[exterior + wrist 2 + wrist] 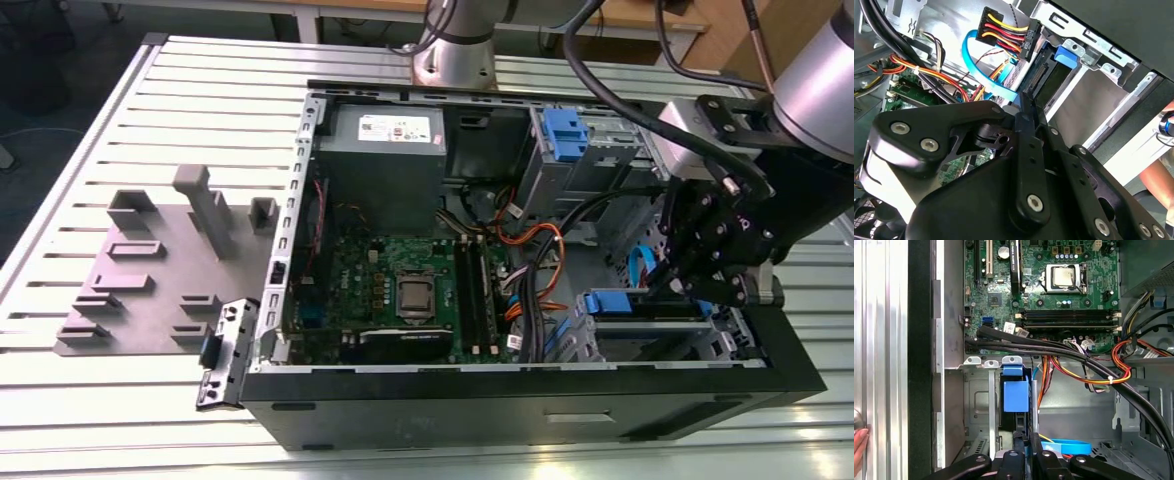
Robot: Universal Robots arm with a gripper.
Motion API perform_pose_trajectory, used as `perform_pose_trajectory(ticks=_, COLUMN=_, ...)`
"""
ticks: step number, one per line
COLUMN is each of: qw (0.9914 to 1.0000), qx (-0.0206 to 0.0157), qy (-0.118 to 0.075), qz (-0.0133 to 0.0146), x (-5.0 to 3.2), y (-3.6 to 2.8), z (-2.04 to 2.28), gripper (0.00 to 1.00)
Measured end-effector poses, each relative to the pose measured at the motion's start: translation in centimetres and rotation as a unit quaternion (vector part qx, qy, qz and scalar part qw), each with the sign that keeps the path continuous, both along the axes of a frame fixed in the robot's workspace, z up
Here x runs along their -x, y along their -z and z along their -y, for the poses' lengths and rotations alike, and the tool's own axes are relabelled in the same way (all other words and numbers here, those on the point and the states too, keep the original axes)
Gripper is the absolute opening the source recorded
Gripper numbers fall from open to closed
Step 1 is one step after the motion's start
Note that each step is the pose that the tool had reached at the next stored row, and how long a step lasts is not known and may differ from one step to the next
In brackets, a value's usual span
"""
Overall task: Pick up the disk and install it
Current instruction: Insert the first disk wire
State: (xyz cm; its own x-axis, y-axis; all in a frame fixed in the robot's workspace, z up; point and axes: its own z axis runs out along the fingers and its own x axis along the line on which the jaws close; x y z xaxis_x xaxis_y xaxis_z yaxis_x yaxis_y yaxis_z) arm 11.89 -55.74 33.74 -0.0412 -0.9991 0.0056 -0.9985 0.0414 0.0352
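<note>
The claw (1021, 450) is closed, its fingers pressed together on the rear edge of the disk (1016, 396). The disk stands on edge in the metal cage (654, 335) at the computer case's (534, 400) near corner on the exterior view's right, apparently so the claw can press it home.

A robotics lab or assembly test cell is indicated. An opened desktop computer case (534, 400), its motherboard (400, 290) and cabling exposed, is laid on a slotted aluminium tabletop (187, 110) of the kind used for mounting fixtures. A grey moulded fixture plate (160, 270) is set beside the case, and the base of an industrial robot arm (454, 45) is mounted behind it. Wooden workbenches (641, 20) are seen beyond.
</note>
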Motion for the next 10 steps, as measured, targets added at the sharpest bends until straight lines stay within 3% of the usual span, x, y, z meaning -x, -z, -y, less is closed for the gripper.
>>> perform_pose_trajectory(ticks=10, qw=1.00000, qx=0.0002, qy=0.000, qz=0.0000, x=-0.11, y=0.17, z=0.00, gripper=0.16)
